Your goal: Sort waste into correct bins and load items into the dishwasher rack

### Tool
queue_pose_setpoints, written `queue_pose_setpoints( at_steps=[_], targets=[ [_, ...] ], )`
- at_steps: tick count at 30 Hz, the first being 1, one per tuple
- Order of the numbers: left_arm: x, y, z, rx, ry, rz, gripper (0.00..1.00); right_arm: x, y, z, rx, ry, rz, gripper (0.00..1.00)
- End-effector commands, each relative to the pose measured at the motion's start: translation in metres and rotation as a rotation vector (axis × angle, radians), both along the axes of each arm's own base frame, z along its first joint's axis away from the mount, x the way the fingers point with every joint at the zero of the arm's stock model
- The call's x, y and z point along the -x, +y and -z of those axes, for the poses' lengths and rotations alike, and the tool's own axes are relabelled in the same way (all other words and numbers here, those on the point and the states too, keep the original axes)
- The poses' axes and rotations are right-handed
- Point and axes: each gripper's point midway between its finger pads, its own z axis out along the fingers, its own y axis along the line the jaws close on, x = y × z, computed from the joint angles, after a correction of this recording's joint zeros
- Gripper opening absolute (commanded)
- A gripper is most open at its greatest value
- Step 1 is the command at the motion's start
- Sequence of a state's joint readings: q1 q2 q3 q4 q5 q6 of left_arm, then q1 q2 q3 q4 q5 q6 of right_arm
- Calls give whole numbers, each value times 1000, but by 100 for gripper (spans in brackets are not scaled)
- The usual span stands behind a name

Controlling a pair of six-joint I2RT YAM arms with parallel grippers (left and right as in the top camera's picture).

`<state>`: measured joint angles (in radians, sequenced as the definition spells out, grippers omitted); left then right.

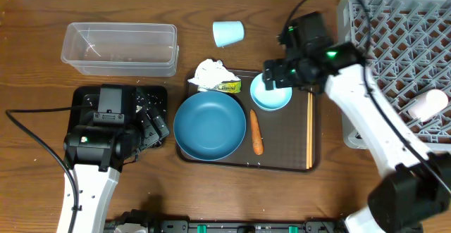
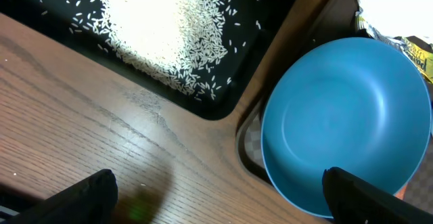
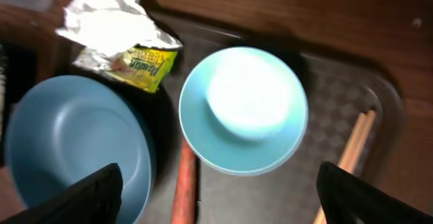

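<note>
Rice heap (image 2: 162,28): white grains piled in the black tray (image 2: 274,11), with loose grains scattered toward its rim.
Clear tub (image 1: 120,48): on the table (image 1: 211,198) beyond the black tray, apart from it.
Brown serving tray (image 1: 282,152): mid-table, between the black tray and the rack.
Teal-blue bowl (image 1: 209,125): upright on the left part of the serving tray, rim overhanging the tray's left edge.
Small light-blue bowl (image 3: 243,109): upright at the serving tray's far side, straight under the right wrist camera.
Carrot (image 1: 256,132): lying lengthwise just beside the teal-blue bowl, between it and the chopsticks.
Chopsticks (image 1: 309,129): paired, side by side along the serving tray's right edge.
Tissue (image 3: 108,21): crumpled at the tray's far-left corner, touching the yellow-green wrapper (image 3: 145,65).
Light-blue cup (image 1: 228,32): tipped on its side on the table beyond the serving tray.
Dishwasher rack (image 1: 394,43): grey lattice at the table's right side, with a whitish cup (image 1: 428,105) lying inside.
Left gripper (image 2: 216,200): jaws spread wide, gripping nothing, over the wood between the black tray and the teal-blue bowl.
Right gripper (image 3: 220,197): jaws spread wide, gripping nothing, hovering above the small bowl.
</note>
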<state>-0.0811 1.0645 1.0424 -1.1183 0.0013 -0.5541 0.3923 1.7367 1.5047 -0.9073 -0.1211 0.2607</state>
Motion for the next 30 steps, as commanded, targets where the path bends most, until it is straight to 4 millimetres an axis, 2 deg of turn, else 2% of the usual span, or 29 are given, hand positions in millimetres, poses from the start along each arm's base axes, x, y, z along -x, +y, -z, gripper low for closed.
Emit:
queue_pose_setpoints(
  at_steps=[1,4,10,14,22,25,30],
  targets=[
    [-2,1,-4,3,-12,-13,99,-8,11,19,39,-8,15,93],
    [-2,1,-4,3,-12,-13,99,-28,27,16,0,-86,5,96],
    [-2,1,-4,3,-12,-13,99,-73,49,-18,-107,-295,18,99],
    [-2,1,-4,3,-12,-13,99,-102,62,-22,-95,-344,-23,99],
    [-2,1,-4,3,-12,-12,99,-170,82,6,15,-306,-32,99],
    [-2,1,-4,3,-12,-13,100,-178,82,24,43,-271,-15,99],
    [-2,1,-4,3,-12,-12,99,-172,79,57,78,-195,-23,99]
  ],
)
